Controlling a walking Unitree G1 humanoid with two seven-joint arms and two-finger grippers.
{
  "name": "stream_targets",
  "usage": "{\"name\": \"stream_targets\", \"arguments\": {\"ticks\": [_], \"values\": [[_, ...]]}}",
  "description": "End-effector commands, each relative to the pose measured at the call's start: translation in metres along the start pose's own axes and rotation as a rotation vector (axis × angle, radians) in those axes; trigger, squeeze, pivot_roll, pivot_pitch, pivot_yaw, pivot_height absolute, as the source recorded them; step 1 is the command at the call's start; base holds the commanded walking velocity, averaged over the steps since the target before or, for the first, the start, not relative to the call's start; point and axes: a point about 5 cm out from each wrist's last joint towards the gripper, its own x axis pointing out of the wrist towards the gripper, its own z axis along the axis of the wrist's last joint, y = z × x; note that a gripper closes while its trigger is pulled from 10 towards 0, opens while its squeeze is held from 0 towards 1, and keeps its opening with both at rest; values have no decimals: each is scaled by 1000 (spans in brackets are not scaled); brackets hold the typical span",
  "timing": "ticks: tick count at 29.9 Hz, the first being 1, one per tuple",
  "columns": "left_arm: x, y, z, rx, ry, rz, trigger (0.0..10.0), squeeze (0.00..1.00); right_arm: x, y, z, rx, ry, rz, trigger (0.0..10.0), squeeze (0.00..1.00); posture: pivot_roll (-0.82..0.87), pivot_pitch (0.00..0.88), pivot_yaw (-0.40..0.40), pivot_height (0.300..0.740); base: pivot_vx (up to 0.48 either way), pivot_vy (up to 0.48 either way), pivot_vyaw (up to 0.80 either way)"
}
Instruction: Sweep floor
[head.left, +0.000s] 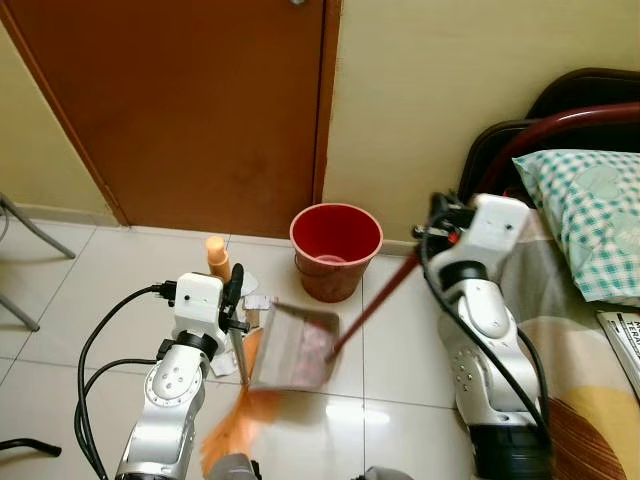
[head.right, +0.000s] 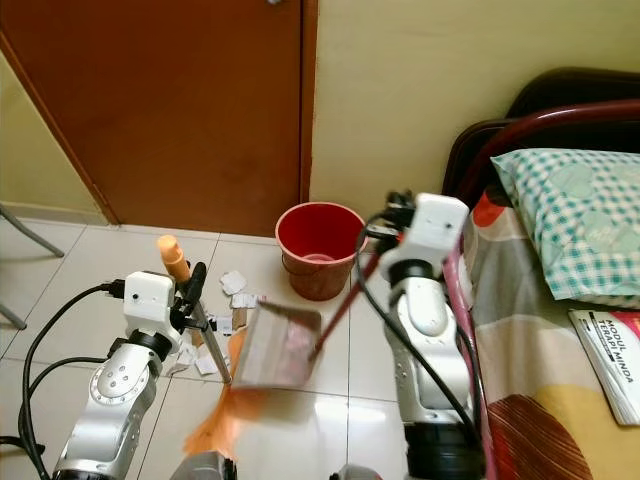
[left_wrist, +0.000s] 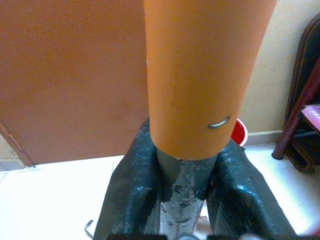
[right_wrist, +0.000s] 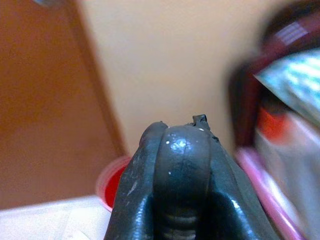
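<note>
Broom and dustpan meet by the bucket

Broom (head.left: 235, 415), bristles on the floor (head.left: 90, 290), is pinched tight in the left claw (head.left: 236, 300). Dustpan (head.left: 295, 348) sits tilted just before the red bucket (head.left: 336, 250), its handle clamped in the right claw (head.left: 437, 238). Paper scraps (head.right: 232, 283) remain: short, low strokes toward the pan's lip.

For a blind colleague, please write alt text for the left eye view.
The left gripper holds an orange broom and the right gripper a dustpan by its long handle, above white floor tiles. A red bucket stands behind, near a brown door.
</note>
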Motion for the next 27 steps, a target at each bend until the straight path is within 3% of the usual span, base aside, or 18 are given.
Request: {"name": "stream_targets", "arguments": {"ticks": [1, 3, 9, 17, 27], "values": [[-3, -2, -7, 17, 49, -19, 10000, 0, 1, -11, 0, -27, 3, -60, 10000, 0, -4, 76, -7, 740, 0, 0, 0], [0, -8, 0, 27, 14, -66, 10000, 0, 3, -33, -13, -52, 51, -148, 10000, 0, -6, 75, -2, 740, 0, 0, 0], [6, -18, 16, 46, -42, -129, 10000, 0, 8, -45, -18, -104, 67, -194, 10000, 0, -5, 84, 0, 740, 0, 0, 0], [22, -37, 54, 86, -180, -227, 10000, 0, 10, -46, -29, -125, 108, -198, 10000, 0, 11, 95, -17, 740, 0, 0, 0], [27, -23, 75, 151, -256, -165, 10000, 0, 14, -40, -30, -120, 96, -191, 10000, 0, 10, 104, 1, 740, 0, 0, 0]]}}
